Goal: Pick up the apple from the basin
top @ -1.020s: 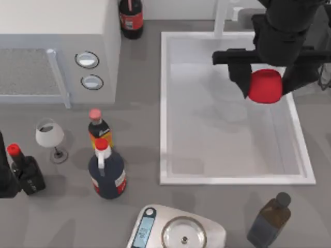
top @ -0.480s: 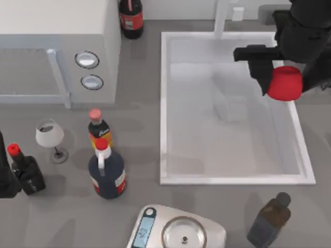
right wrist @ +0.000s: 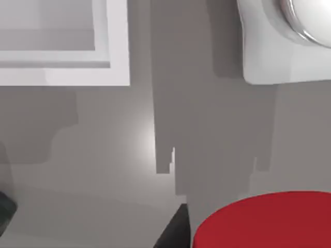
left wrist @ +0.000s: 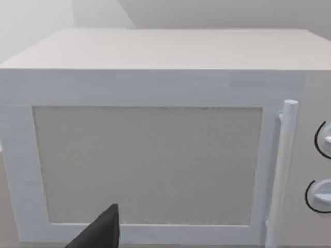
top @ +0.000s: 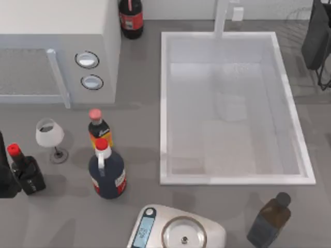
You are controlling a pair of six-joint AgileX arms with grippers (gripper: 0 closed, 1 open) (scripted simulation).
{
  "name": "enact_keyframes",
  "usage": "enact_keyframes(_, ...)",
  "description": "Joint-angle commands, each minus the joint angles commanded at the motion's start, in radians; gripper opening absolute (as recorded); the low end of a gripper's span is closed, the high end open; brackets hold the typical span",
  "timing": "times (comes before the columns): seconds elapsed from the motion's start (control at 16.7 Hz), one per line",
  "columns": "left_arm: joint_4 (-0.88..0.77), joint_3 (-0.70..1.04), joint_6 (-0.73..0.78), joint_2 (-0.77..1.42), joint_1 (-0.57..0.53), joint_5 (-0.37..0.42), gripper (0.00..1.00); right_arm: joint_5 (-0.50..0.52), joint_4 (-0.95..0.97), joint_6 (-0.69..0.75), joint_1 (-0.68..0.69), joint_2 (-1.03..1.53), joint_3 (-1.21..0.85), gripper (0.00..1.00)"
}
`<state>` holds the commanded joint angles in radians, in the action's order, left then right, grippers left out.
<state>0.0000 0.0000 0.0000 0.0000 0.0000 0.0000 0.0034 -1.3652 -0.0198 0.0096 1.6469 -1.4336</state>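
Observation:
The apple [right wrist: 269,219] is a bright-red rounded blob close under the right wrist camera, beside one dark finger [right wrist: 173,233] of my right gripper, which is shut on it above the grey counter. Beyond it in that view lie a corner of the white basin [right wrist: 111,51] and the kitchen scale [right wrist: 269,46]. From above, the basin [top: 164,108] is a large white rectangular recess, and my right arm [top: 316,36] is out of the picture. My left arm [top: 4,181] is parked at the far left, facing the microwave [left wrist: 155,155].
A white microwave [top: 57,46] fills the back left, with a cola bottle [top: 131,18] beside it. A wine glass [top: 50,135], three bottles [top: 106,170] and the scale [top: 178,232] stand on the left and front. A brown bottle [top: 269,222] stands front right, and a faucet [top: 222,15] stands behind the basin.
My right gripper has carried the apple up and to the right, out from over the basin and off the top view's right edge. The left arm has not moved.

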Motion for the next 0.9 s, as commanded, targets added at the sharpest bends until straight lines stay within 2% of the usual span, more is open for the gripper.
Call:
enact_keyframes(0.18,0.000,0.000,0.000,0.000,0.000,0.000,1.00,-0.003,0.015,0.063,-0.063,-0.057,0.064,0.00)
enact_keyframes(0.54,0.000,0.000,0.000,0.000,0.000,0.000,1.00,-0.002,0.028,0.061,-0.060,-0.052,0.079,0.00)
enact_keyframes(0.9,0.000,0.000,0.000,0.000,0.000,0.000,1.00,-0.003,0.300,0.059,-0.059,-0.007,0.287,0.00)
